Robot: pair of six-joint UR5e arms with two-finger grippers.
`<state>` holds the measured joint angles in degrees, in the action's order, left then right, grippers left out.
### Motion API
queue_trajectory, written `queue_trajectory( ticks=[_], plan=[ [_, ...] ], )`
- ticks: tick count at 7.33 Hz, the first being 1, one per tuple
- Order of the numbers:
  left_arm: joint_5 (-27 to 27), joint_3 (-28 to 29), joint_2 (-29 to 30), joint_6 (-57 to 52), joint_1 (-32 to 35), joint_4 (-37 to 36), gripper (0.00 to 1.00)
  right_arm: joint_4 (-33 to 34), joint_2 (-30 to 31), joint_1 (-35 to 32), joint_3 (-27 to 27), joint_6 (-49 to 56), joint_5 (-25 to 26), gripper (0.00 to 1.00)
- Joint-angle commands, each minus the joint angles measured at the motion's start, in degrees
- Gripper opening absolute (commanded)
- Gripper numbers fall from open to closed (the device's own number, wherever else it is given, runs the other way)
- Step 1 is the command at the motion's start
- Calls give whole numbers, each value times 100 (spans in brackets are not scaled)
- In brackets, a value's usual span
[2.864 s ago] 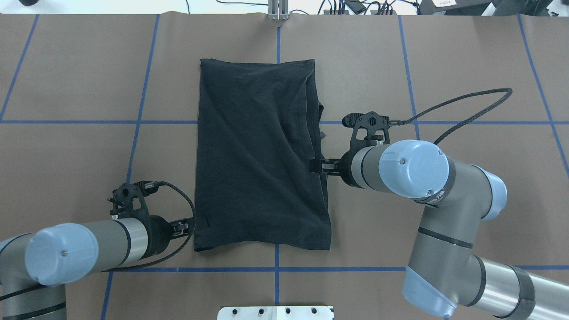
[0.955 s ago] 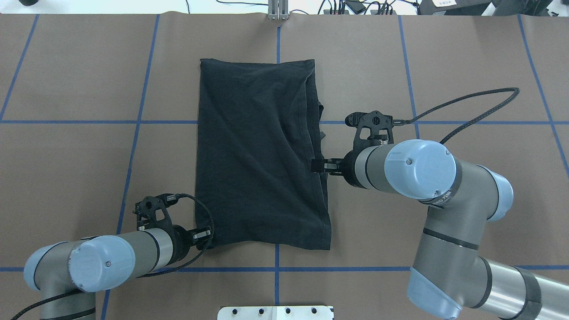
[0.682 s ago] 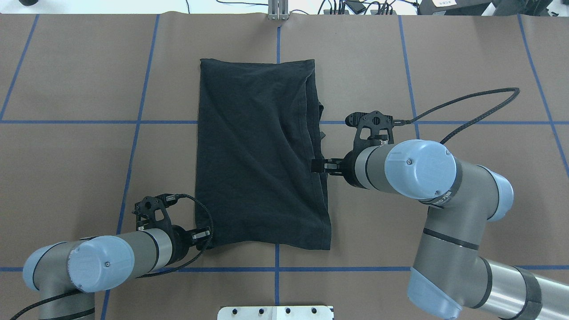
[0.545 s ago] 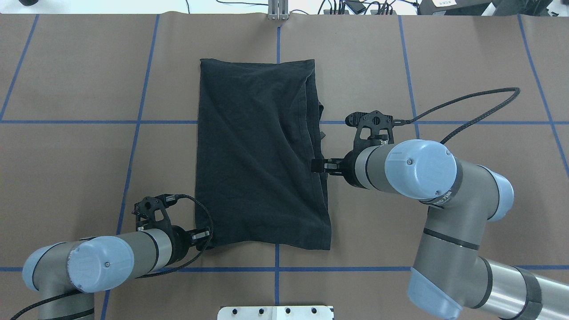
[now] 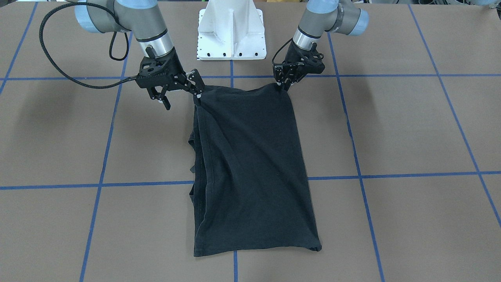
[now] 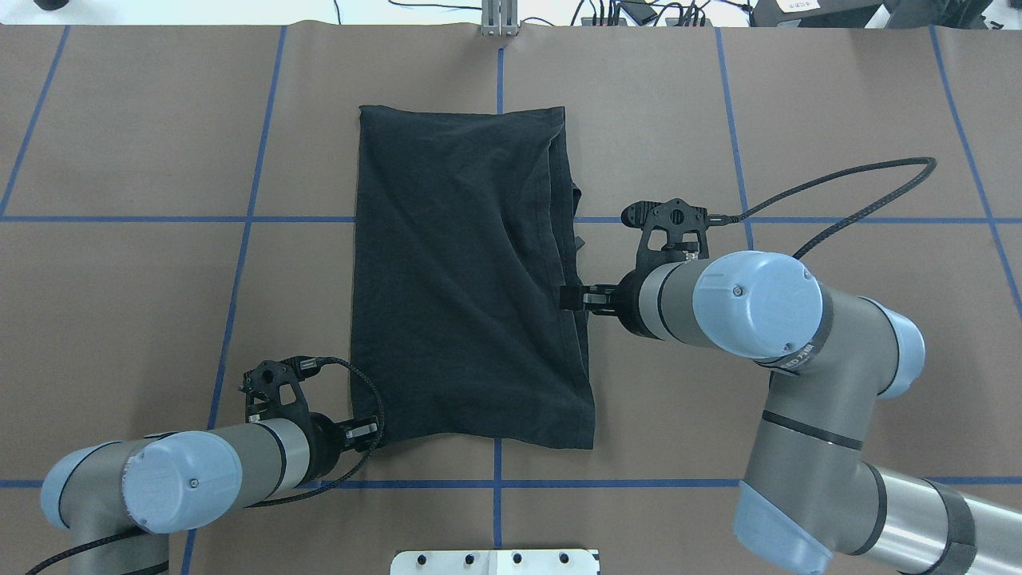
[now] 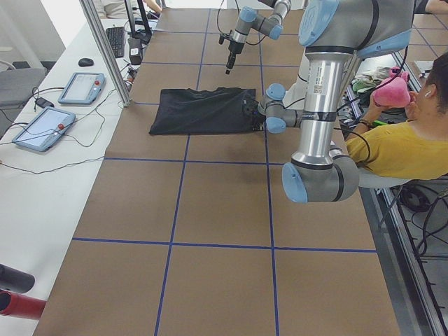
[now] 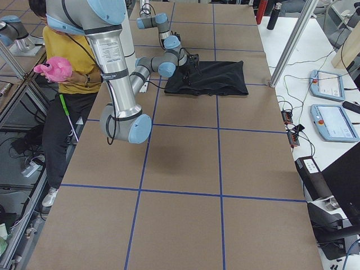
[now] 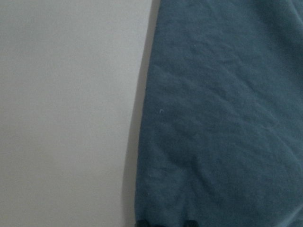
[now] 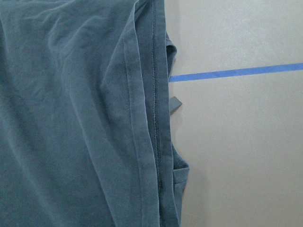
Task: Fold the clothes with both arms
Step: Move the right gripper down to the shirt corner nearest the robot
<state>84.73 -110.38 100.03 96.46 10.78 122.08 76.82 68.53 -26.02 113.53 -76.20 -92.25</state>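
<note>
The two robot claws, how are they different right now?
The right gripper has its fingers spread wide open; the left gripper has them close together. The left gripper sits low at a near corner of the T-shirt; the right gripper hangs higher beside the shirt's right edge. Both are black, two-fingered and at the same shirt.

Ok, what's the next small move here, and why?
Probably lower the right gripper to the T-shirt corner nearest it: it hangs open above that edge, gripping nothing, while the left gripper sits low at its own corner, fabric between its fingertips.
</note>
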Motion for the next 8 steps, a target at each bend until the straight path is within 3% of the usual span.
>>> queue_trajectory(
  ticks=[1,2,4,8],
  plan=[
    [0,-9,-1,31,-50,0,11,0,20,9,2,-9,5,100],
    [0,-27,-1,40,-50,0,0,0,20,18,-15,-70,5,100],
    [0,-36,8,40,-50,0,0,0,-24,262,-85,-1058,162,96],
    [9,-36,26,40,-50,0,0,-9,-314,1114,-638,-2451,1356,96]
  ],
)
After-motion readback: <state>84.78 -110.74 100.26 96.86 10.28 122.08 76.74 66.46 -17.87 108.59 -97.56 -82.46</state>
